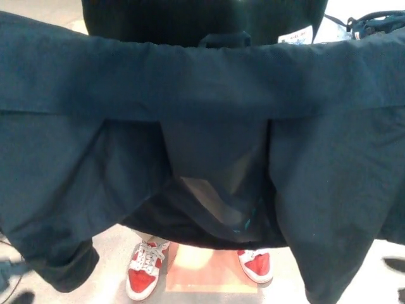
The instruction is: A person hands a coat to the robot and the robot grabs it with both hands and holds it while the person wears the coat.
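1. Your head view is almost filled by the dark blue coat (190,82), spread wide from the left edge of the picture to the right edge.
2. A broad folded band of the coat runs straight across the upper part of the view, and below it the cloth hangs down in two big panels, one on each side.
3. The left panel ends in a rounded, bunched hem low on the left; the right panel drops past the bottom edge.
4. Between the two panels you look into an open gap, where a darker inner lining (218,171) shows, with a paler grey patch and a thin teal line near its lower part.
5. Of your hands only blurred dark tips show, at the lower left and lower right edges of the view, so you cannot tell whether they are spread, pressed together or pinching the cloth.
6. Beyond the top edge of the coat stands a person (202,19) in dark clothing, just behind the band, perhaps touching it, though the dark cloths blend there.
7. Below the coat you see two red and white shoes (144,275) on the pale floor (107,253).
8. An orange square (212,272) lies on the floor between the shoes.
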### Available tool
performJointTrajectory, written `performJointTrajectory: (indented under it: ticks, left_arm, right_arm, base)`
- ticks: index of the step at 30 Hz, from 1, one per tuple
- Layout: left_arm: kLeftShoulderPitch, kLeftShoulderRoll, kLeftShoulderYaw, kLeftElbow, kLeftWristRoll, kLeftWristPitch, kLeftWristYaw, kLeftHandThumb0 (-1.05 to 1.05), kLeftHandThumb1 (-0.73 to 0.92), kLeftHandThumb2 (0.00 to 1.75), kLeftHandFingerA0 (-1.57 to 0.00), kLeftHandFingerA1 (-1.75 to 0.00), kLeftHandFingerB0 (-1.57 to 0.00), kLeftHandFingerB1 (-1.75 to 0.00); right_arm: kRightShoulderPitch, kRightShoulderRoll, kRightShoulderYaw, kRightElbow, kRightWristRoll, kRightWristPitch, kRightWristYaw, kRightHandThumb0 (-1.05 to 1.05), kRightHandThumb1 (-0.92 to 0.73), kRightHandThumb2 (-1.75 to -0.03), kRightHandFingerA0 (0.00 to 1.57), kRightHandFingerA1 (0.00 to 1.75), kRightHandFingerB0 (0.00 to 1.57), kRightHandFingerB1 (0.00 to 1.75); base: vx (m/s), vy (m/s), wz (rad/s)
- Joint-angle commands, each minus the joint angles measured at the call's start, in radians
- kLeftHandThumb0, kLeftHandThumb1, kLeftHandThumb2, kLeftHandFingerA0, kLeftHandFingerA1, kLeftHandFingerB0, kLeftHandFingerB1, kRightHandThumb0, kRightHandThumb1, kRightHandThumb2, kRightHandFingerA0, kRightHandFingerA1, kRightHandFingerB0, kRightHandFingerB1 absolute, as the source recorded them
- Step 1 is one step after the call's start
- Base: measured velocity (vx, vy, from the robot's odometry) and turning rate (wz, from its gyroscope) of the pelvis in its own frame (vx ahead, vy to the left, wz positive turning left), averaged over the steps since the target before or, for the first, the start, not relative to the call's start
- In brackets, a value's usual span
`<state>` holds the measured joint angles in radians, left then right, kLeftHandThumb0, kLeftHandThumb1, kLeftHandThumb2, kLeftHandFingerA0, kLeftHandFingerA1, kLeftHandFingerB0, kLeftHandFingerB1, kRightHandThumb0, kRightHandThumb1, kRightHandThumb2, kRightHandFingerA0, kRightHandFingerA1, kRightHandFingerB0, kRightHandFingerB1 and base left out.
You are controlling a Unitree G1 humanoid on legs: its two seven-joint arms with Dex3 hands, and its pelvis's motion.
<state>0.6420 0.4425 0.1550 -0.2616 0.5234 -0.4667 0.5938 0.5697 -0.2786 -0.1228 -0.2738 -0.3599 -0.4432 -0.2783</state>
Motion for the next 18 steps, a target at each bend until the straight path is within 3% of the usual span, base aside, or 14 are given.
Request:
performJointTrajectory:
  ticks: [1, 5, 8, 10, 12, 13, 14, 15, 18]
  left_arm:
    - [-0.064, 0.069, 0.27, -0.376, -0.194, -0.359, -0.016, -0.34, 0.68, 0.61, -0.91, -0.52, -0.79, -0.51]
    - [-0.13, 0.105, 0.333, -0.433, -0.253, -0.309, -0.066, -0.31, 0.55, 0.56, -0.93, -0.54, -0.83, -0.53]
    - [-0.207, 0.134, 0.361, -0.439, -0.28, -0.286, -0.089, -0.36, 0.58, 0.62, -0.92, -0.54, -0.81, -0.54]
    - [-0.258, 0.161, 0.369, -0.428, -0.291, -0.274, -0.108, -0.34, 0.59, 0.64, -0.84, -0.57, -0.74, -0.53]
    - [-0.331, 0.185, 0.343, -0.428, -0.329, -0.199, -0.141, -0.36, 0.65, 0.6, -0.61, -0.51, -0.65, -0.45]
    - [-0.334, 0.197, 0.341, -0.43, -0.351, -0.185, -0.16, -0.36, 0.65, 0.6, -0.61, -0.51, -0.65, -0.45]
    - [-0.357, 0.22, 0.333, -0.421, -0.388, -0.167, -0.189, -0.38, 0.64, 0.59, -0.55, -0.49, -0.61, -0.43]
    - [-0.383, 0.245, 0.332, -0.406, -0.405, -0.158, -0.21, -0.32, 0.61, 0.58, -0.44, -0.44, -0.5, -0.39]
    - [-0.499, 0.343, 0.319, -0.334, -0.441, -0.102, -0.284, -0.48, 0.63, 0.58, -0.36, -0.48, -0.46, -0.36]
  right_arm:
    - [-0.053, -0.005, -0.214, -0.374, 0.332, -0.282, -0.038, -0.3, -0.76, -0.66, 1.08, 0.58, 0.83, 0.54]
    - [-0.13, -0.017, -0.234, -0.454, 0.377, -0.221, -0.014, -0.36, -0.75, -0.63, 1.06, 0.62, 0.85, 0.54]
    - [-0.193, -0.037, -0.238, -0.488, 0.43, -0.203, 0.011, -0.37, -0.74, -0.64, 1.07, 0.66, 0.83, 0.54]
    - [-0.224, -0.049, -0.245, -0.507, 0.447, -0.185, 0.025, -0.38, -0.75, -0.64, 1.04, 0.66, 0.81, 0.53]
    - [-0.31, -0.072, -0.262, -0.502, 0.446, -0.163, 0.029, -0.41, -0.77, -0.64, 1.0, 0.66, 0.79, 0.5]
    - [-0.326, -0.077, -0.265, -0.507, 0.452, -0.151, 0.034, -0.41, -0.77, -0.64, 1.0, 0.66, 0.79, 0.5]
    - [-0.348, -0.103, -0.275, -0.522, 0.482, -0.107, 0.055, -0.39, -0.77, -0.63, 0.98, 0.65, 0.73, 0.5]
    - [-0.361, -0.124, -0.3, -0.533, 0.471, -0.066, 0.069, -0.34, -0.65, -0.59, 0.95, 0.53, 0.54, 0.4]
    - [-0.397, -0.222, -0.385, -0.555, 0.426, 0.068, 0.131, -0.46, -0.67, -0.61, 0.84, 0.57, 0.43, 0.36]
  base:
    - [0.0, 0.0, 0.0]
    - [0.0, 0.0, 0.0]
    - [0.0, 0.0, 0.0]
    - [0.0, 0.0, 0.0]
    - [0.0, 0.0, 0.0]
    - [0.0, 0.0, 0.0]
    - [0.0, 0.0, 0.0]
    - [0.0, 0.0, 0.0]
    - [0.0, 0.0, 0.0]
